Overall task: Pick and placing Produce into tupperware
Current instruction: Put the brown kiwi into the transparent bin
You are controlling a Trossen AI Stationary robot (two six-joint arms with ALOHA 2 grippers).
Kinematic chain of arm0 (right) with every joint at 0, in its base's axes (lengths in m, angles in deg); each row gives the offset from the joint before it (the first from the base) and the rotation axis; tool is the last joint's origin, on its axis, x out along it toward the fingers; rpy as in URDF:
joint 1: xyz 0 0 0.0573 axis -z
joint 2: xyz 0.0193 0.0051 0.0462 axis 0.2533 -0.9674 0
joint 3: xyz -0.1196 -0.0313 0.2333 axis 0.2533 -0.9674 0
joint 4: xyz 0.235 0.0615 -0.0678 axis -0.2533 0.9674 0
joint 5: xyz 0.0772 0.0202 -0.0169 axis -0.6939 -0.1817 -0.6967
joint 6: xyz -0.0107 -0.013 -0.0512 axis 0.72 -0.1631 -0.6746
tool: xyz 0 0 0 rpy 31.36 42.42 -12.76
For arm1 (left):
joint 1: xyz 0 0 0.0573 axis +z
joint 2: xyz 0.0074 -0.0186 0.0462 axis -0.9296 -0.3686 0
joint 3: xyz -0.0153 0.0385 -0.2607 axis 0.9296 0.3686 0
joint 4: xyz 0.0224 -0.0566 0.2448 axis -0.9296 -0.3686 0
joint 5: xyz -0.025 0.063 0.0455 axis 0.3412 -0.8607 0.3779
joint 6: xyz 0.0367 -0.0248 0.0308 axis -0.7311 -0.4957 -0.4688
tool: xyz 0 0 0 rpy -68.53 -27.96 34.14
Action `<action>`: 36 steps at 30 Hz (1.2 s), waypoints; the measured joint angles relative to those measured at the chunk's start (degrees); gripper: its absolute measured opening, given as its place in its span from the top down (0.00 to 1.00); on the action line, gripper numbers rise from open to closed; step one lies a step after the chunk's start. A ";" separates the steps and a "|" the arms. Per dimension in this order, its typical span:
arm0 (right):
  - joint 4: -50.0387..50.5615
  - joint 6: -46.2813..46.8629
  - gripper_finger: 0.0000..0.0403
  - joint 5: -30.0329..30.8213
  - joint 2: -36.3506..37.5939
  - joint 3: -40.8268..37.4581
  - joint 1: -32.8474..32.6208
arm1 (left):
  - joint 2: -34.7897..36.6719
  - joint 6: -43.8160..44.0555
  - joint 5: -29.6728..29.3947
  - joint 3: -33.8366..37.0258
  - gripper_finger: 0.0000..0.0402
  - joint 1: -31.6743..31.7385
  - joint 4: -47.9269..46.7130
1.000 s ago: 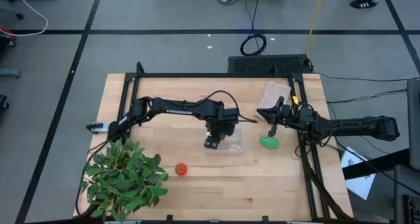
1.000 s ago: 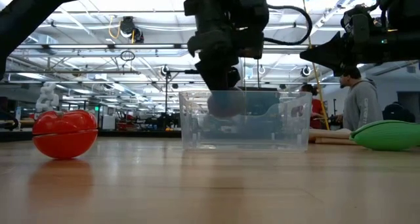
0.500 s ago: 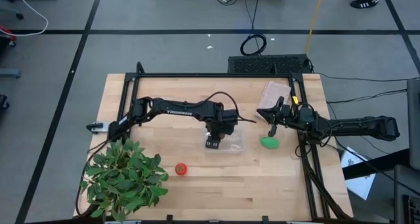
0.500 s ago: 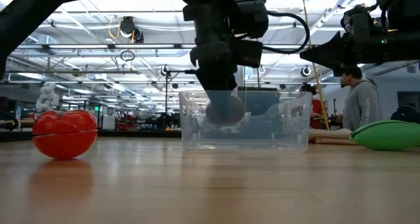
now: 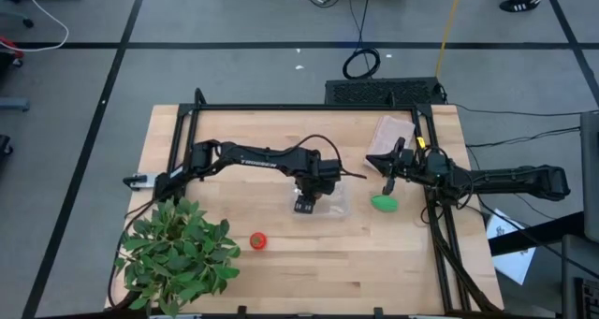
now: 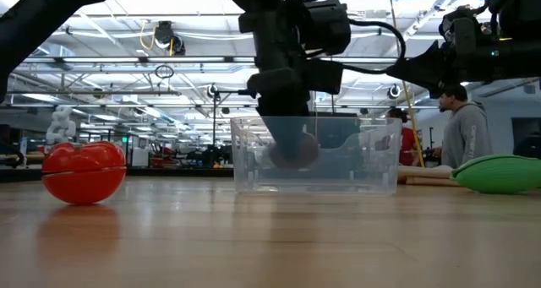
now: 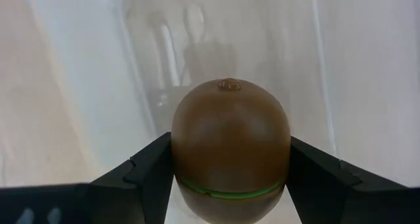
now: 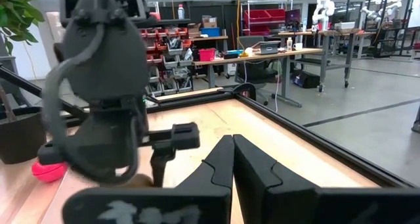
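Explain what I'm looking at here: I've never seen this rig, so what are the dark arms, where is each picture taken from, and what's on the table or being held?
Two robot arms work at a wooden table. One picture looks straight down, one looks level across the tabletop, and one sits on each wrist. The left gripper is lowered into the clear tupperware, shut on a brown kiwi. The right gripper is shut and empty, raised beside the green piece, which lies on the table. A red tomato lies nearer the leafy plant. A tan packet lies at the far edge.
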 joint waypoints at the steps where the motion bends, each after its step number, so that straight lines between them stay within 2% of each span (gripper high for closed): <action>1: 0.02 0.00 1.00 0.00 -0.06 0.00 0.01 | -0.05 -0.02 -0.02 0.02 0.40 -0.16 -0.01; 13: 0.00 0.00 1.00 0.00 -0.07 0.00 0.00 | -0.27 -2.99 -4.49 1.85 0.40 -1.89 1.37; 20: 0.00 0.00 1.00 0.00 -0.07 0.00 0.02 | -0.20 -2.68 -4.34 4.76 0.40 -1.91 4.07; 36: 0.00 0.00 1.00 0.00 -0.07 0.00 0.00 | -0.20 -2.97 -2.89 4.94 0.40 -1.74 3.94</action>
